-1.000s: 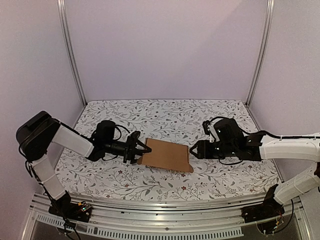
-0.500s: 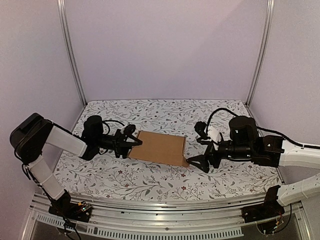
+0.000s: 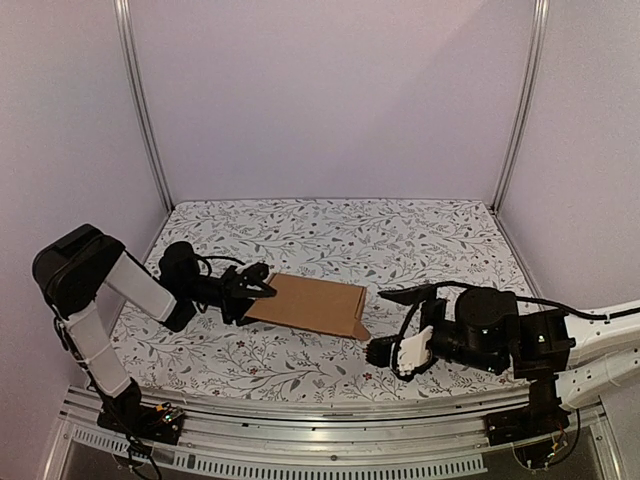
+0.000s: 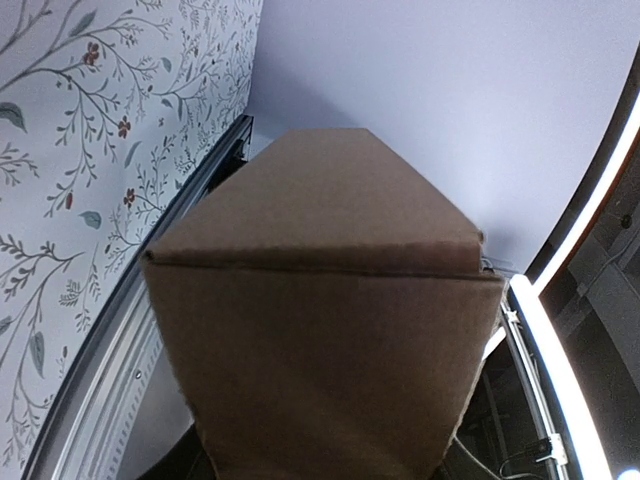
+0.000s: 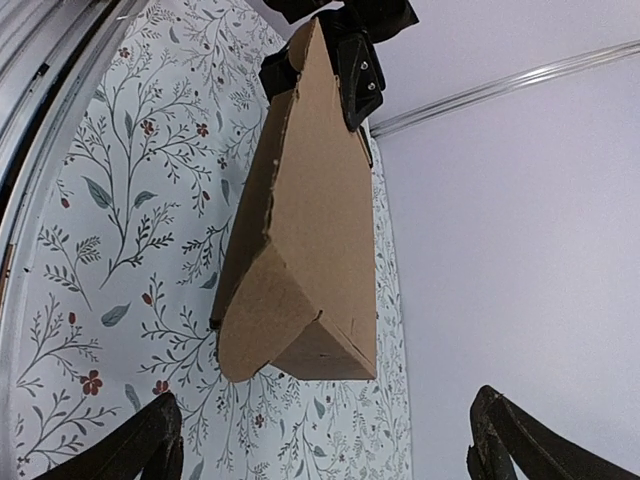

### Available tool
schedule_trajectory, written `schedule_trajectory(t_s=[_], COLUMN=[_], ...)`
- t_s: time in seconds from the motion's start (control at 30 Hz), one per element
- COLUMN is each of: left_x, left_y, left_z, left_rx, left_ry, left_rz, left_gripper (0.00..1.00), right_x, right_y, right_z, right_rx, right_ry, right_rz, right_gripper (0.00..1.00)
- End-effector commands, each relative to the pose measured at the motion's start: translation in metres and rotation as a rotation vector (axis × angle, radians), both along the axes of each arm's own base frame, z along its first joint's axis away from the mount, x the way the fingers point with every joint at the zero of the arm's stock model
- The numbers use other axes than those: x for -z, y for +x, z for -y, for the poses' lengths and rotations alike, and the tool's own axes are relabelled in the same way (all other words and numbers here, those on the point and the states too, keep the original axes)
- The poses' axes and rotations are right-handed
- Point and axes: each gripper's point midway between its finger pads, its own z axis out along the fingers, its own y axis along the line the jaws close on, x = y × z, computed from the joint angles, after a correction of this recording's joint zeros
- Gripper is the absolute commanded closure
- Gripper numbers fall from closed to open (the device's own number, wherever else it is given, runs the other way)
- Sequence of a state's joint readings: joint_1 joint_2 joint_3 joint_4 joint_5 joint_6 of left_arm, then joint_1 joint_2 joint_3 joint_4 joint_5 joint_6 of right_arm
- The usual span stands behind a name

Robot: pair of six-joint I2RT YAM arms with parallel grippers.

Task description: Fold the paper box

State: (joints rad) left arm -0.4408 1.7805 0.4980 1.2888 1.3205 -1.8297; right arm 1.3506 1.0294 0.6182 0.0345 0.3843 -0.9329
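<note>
Left gripper (image 3: 255,283) outstretched, clamps paper box (image 3: 310,305) edge; right gripper (image 3: 392,323) wide open, apart.

A floral tablecloth (image 3: 330,225) lies between pale lilac walls (image 3: 330,100) and two metal posts (image 3: 145,110).

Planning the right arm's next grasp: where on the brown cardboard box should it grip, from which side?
Probably the tapered end flap of the brown cardboard box, from the right: the left gripper clamps the opposite edge, and this bent flap faces the open right gripper.

Soft, even light; faint shadow beneath the paper box (image 3: 310,303); wrist views warp at edges.
</note>
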Motion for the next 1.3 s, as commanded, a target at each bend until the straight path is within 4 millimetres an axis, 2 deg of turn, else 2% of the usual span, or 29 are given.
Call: schedule_trajectory(t_s=[0.0,0.1,0.23,0.4,0.53,0.67,0.83,0.97,1.1,1.27], left_x=[-0.043,-0.054,-0.078,-0.095,-0.1,-0.103,-0.103,-0.106,-0.105,-0.102], left_y=[-0.021,-0.032,-0.05,-0.069,-0.077,-0.086,-0.091,-0.093,-0.095,-0.097], left_z=[-0.001,0.003,0.006,0.006,0.006,0.008,0.009,0.01,0.011,0.013], left_rx=[0.05,0.08,0.117,0.153,0.165,0.191,0.201,0.208,0.216,0.225], left_ry=[-0.121,-0.141,-0.185,-0.222,-0.232,-0.243,-0.246,-0.25,-0.248,-0.246], left_rz=[0.25,0.279,0.354,0.408,0.416,0.425,0.422,0.421,0.412,0.404], left_gripper=[0.61,0.61,0.61,0.61,0.62,0.62,0.62,0.62,0.63,0.63], right_x=[-0.021,-0.038,-0.053,-0.058,-0.062,-0.075,-0.076,-0.07,-0.067,-0.069], right_y=[0.007,0.0,-0.013,-0.025,-0.035,-0.045,-0.056,-0.061,-0.064,-0.065], right_z=[0.002,-0.003,-0.006,-0.01,-0.011,-0.014,-0.02,-0.024,-0.027,-0.029], right_rx=[0.026,-0.001,-0.039,-0.08,-0.116,-0.153,-0.215,-0.253,-0.274,-0.278], right_ry=[-0.042,-0.021,-0.007,-0.028,-0.04,-0.033,-0.035,-0.047,-0.056,-0.05], right_rz=[0.237,0.326,0.41,0.494,0.522,0.557,0.577,0.586,0.592,0.589], right_gripper=[0.01,0.01,0.01,0.01,0.01,0.01,0.02,0.08,0.21,0.29])
